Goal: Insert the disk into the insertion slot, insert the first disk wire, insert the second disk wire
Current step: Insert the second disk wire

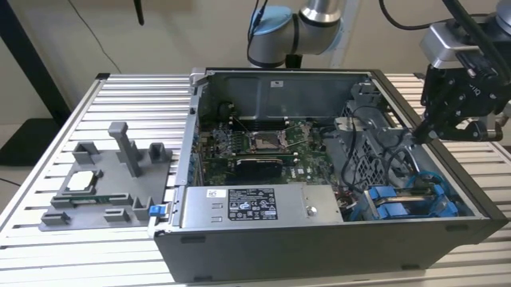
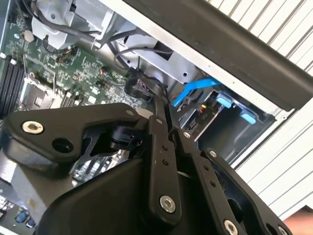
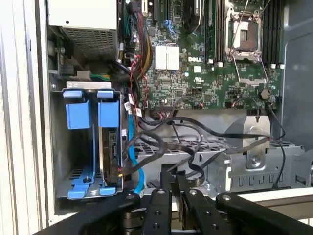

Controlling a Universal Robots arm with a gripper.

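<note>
Gripper (image 3: 177, 182), jaws narrowed on black wire (image 2: 140, 89), is hung over case (image 1: 319, 251) at the exterior view's right; disk (image 3: 111, 152), judged stiff, weighty, shock-sensitive, best gripped by blue carrier (image 3: 108, 115) edges, is seated in slot (image 3: 58, 161), that view's near right corner.

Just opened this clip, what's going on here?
A single robot arm is working inside an open computer case on a slatted table. Its gripper hangs low over the case's drive end, by a bundle of black wires. The disk in its blue carrier appears seated in the insertion slot. Whether any wire is plugged into it cannot be told.
</note>
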